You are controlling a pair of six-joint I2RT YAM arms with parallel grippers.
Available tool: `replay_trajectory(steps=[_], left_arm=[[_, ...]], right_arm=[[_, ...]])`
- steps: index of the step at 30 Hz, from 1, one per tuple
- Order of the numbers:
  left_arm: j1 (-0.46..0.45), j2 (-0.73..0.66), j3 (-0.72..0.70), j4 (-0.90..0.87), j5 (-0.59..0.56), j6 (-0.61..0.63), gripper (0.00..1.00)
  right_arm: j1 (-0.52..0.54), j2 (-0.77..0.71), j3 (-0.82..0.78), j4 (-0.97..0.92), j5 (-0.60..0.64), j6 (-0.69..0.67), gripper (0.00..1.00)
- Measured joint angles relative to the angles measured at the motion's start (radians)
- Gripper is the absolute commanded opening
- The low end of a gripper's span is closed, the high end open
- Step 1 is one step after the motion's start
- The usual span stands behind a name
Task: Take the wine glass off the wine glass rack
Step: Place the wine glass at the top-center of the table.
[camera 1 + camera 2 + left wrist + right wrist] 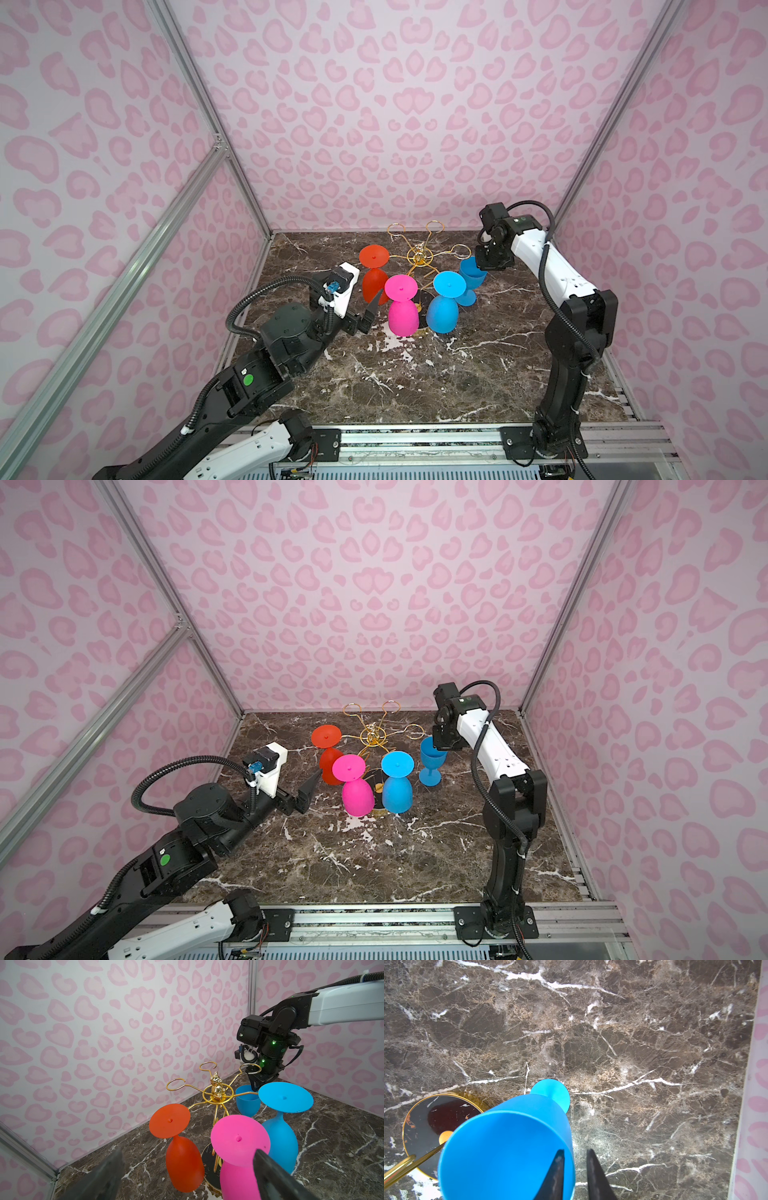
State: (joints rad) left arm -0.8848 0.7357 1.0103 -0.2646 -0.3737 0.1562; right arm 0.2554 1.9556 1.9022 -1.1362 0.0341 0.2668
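The wine glass rack [419, 257] stands on the table [415, 386], near the middle. An orange glass [374, 286], a pink glass [402, 318] and a light blue glass [442, 313] hang upside down from its front arms. The blue wine glass [470, 279] is off the rack. It stands upright on the table just beside the rack, on the side of the right edge. The fingers of the right arm [596, 1176] are a little open, one inside the cup and one outside, with the rim in the gap between them. The fingers of the left arm [270, 1169] are wide open and hold nothing, near the pink glass.
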Motion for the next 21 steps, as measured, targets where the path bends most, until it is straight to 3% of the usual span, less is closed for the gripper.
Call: replay_trajectory(steps=[21], left_arm=[[0.000, 0.009, 0.010, 0.000, -0.039, -0.013, 0.98]], right_arm=[[0.000, -0.072, 0.202, -0.103, 0.027, -0.016, 0.31]])
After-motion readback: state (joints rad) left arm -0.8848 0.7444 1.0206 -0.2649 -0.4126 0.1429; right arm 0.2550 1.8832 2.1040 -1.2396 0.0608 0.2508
